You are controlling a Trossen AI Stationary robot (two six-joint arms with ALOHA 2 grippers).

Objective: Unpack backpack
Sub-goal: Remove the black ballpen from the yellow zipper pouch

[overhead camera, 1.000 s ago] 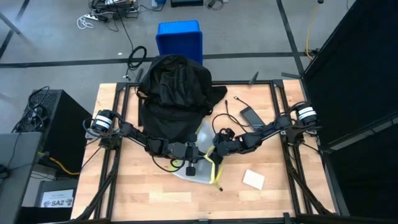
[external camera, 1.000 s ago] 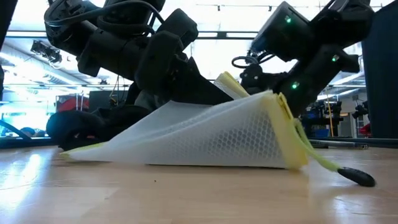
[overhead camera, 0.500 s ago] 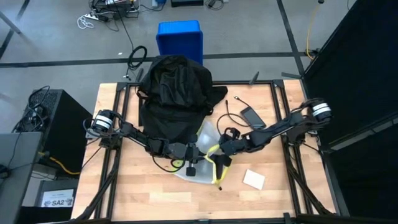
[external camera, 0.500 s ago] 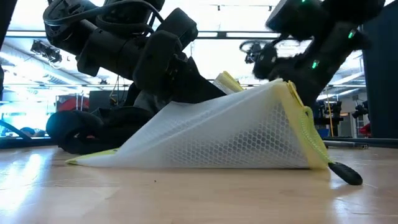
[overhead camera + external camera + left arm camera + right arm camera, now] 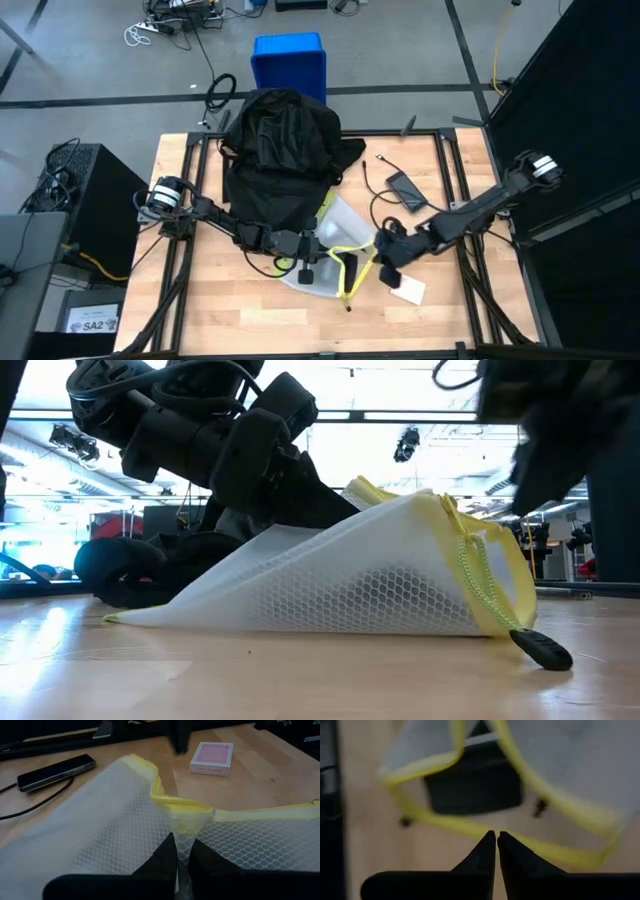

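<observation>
Down at the front of the desk [image 5: 200, 300], the left gripper [image 5: 318, 268] has its jaws pinched tight on the white mesh pouch [image 5: 350, 585] with yellow zipper trim. Just beside it, the right gripper [image 5: 383, 262] has jaws closed on nothing, near a card box [image 5: 212, 757]. Behind them the backpack [image 5: 280, 145] slumps, with a phone [image 5: 405, 189] nearby.
</observation>
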